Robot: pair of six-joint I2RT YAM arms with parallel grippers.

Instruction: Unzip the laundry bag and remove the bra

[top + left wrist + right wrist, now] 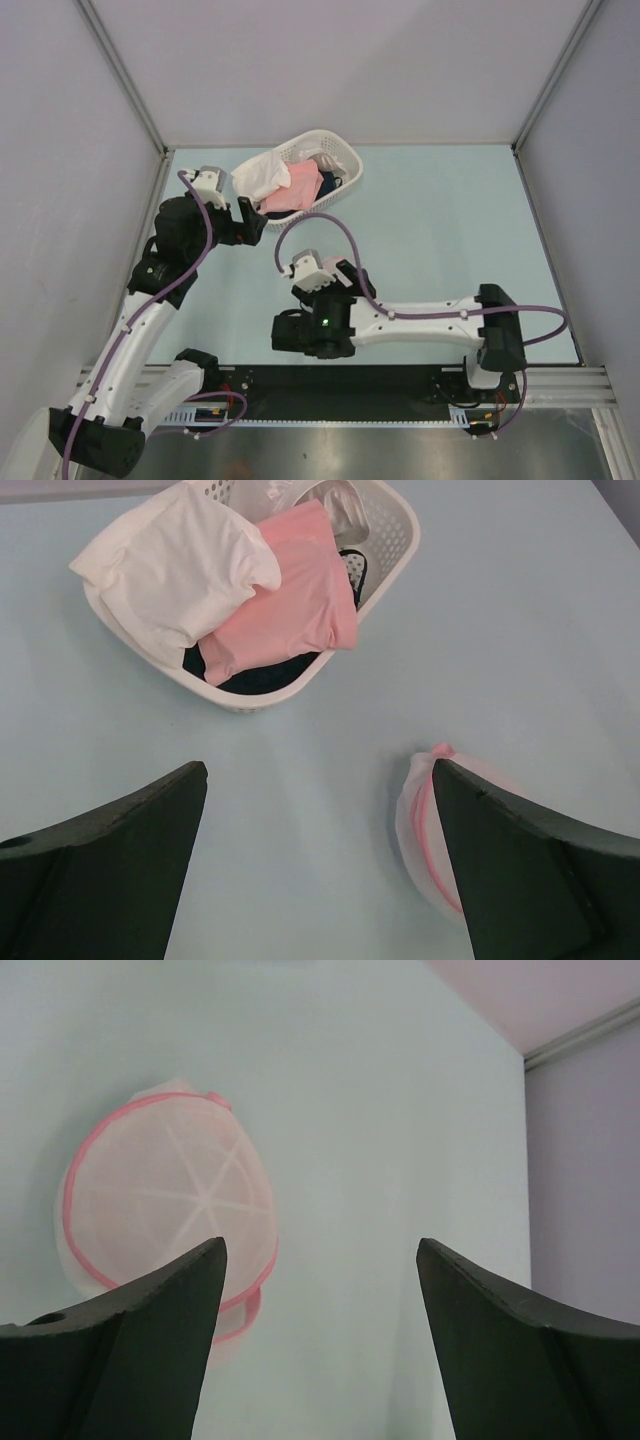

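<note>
- Right fingers (pixel 450 1290) fill the bottom of their own view, spread wide with nothing between them.
- Bag (pixel 165 1190) lies on the counter (pixel 380 1110) just ahead of them and off to that view's left. The left finger's tip overlaps its lower edge, so I judge a straight drop would miss it and the fingers need to shift left first.
- Its dome is near round, so there is no real long axis. A pink zip rim runs round it, and a second pink edge peeks out below. That suggests the halves are parted, though I cannot be sure.
- Left fingers (pixel 180 800) also stand wide and empty. The bag sits to their right, half hidden behind the right finger.
- Right arm looks the nearer: from above, its wrist hides the bag mostly, while the left fingers hang close by the basket (pixel 400 540).
- A pink cloth lies folded in the basket, on a dark cloth (pixel 260 675) and beside a white cloth (pixel 170 570). No straps show.
- Mesh carries a faint pink tint; whether anything is inside I cannot tell.
- The removal does not look done.
</note>
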